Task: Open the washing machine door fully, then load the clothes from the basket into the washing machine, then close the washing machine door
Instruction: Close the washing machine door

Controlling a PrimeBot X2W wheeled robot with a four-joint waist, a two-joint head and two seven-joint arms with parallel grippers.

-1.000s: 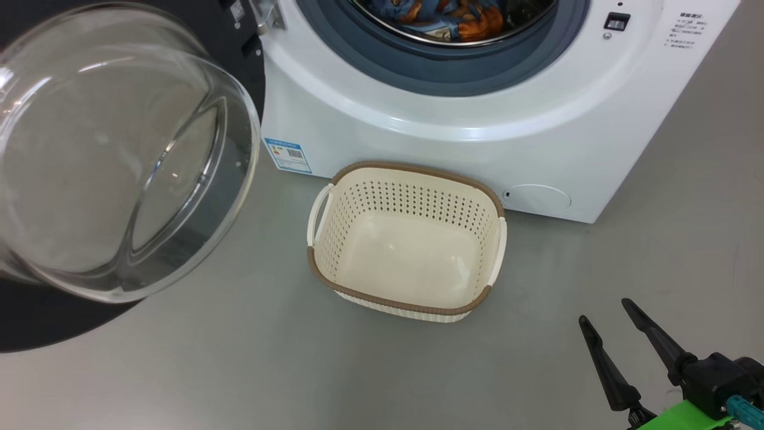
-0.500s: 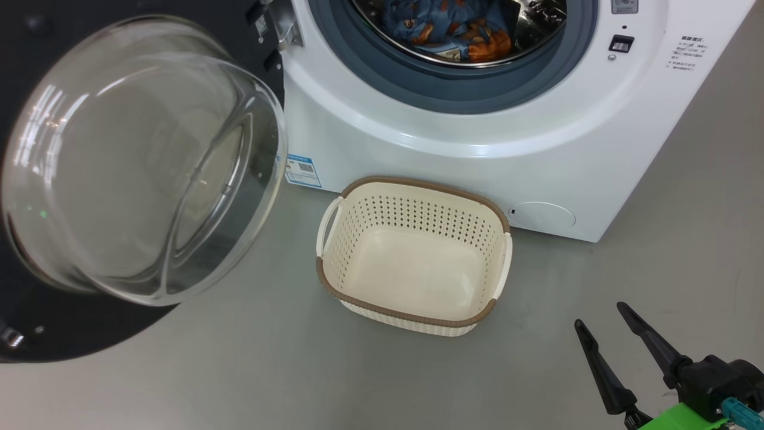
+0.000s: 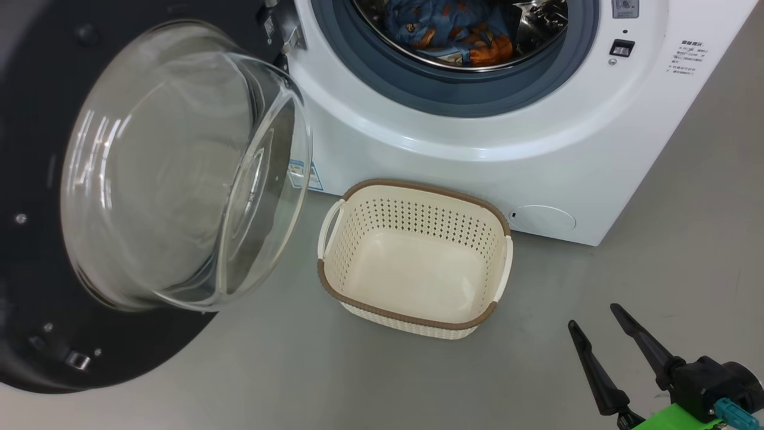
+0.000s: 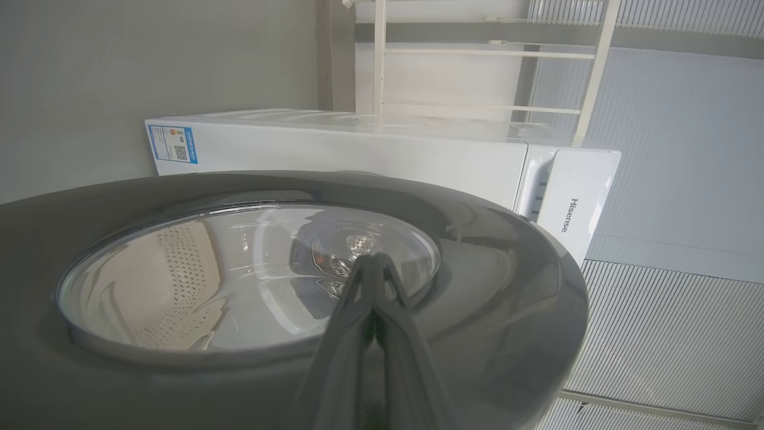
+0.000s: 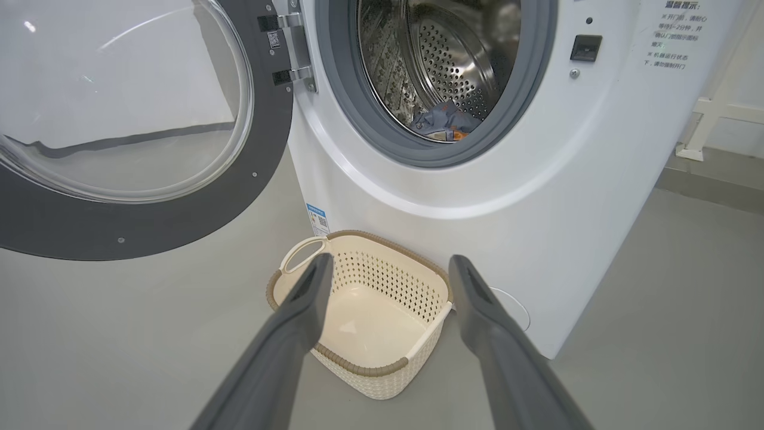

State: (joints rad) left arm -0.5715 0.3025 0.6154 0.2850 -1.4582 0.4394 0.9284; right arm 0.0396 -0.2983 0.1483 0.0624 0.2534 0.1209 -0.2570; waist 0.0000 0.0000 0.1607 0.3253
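The washing machine door (image 3: 36,179) stands partly swung out at the left, its clear glass bowl (image 3: 179,173) bulging toward the washing machine (image 3: 477,173). Blue and orange clothes (image 3: 453,33) lie in the steel drum, also seen low in the drum as clothes (image 5: 444,122). The cream basket (image 3: 418,186) sits empty on the floor before the machine. My left gripper (image 4: 373,260) is shut, its tips against the door's outer face (image 4: 507,269) at the window's edge. My right gripper (image 3: 593,316) hangs open at the lower right, clear of the basket (image 5: 358,364), nothing between its fingers (image 5: 298,322).
Grey floor (image 3: 686,251) runs around the machine and basket. A round flap (image 3: 543,219) sits low on the machine's front, a blue label (image 5: 318,220) by the basket handle. A white frame (image 5: 698,131) stands beyond the machine's right side.
The door has swung toward the machine, its glass bowl now covering the blue label. The head camera has shifted, so the whole picture sits a little lower. My right gripper has barely moved.
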